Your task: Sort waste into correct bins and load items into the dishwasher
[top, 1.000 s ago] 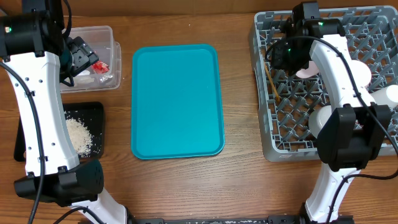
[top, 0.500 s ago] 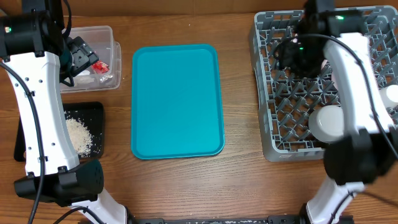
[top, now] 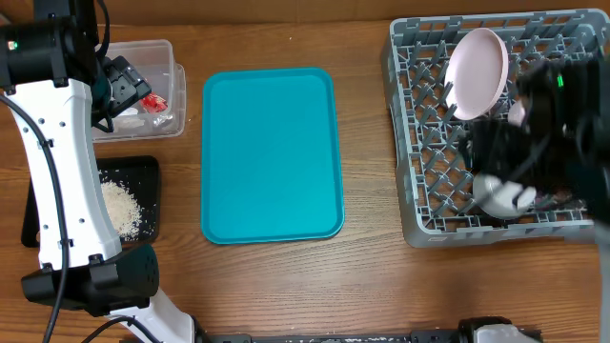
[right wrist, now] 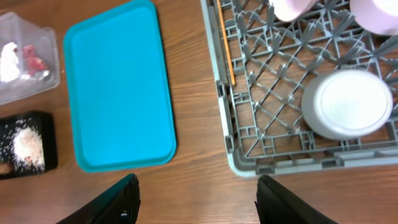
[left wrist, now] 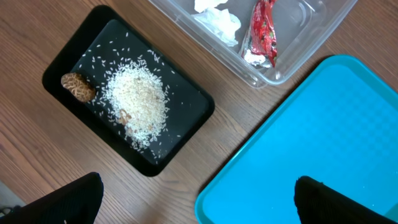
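Left fingers (left wrist: 74, 200) spread apart, empty; black tray (left wrist: 194, 115) with rice (left wrist: 140, 102) lies ahead between them. Right fingers (right wrist: 121, 200) apart, empty; rack (right wrist: 298, 163) and bowl (right wrist: 345, 102) ahead.

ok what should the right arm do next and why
Probably lift the right gripper clear and park it: it is open and empty, the teal tray is bare, plate and bowl sit in the dish rack, rice in the black tray.

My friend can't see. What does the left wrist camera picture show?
A black tray on a wooden table holds a pile of white rice and a brown food lump. Upper right, a clear tub holds crumpled napkins and a red wrapper; a teal tray fills the lower right.
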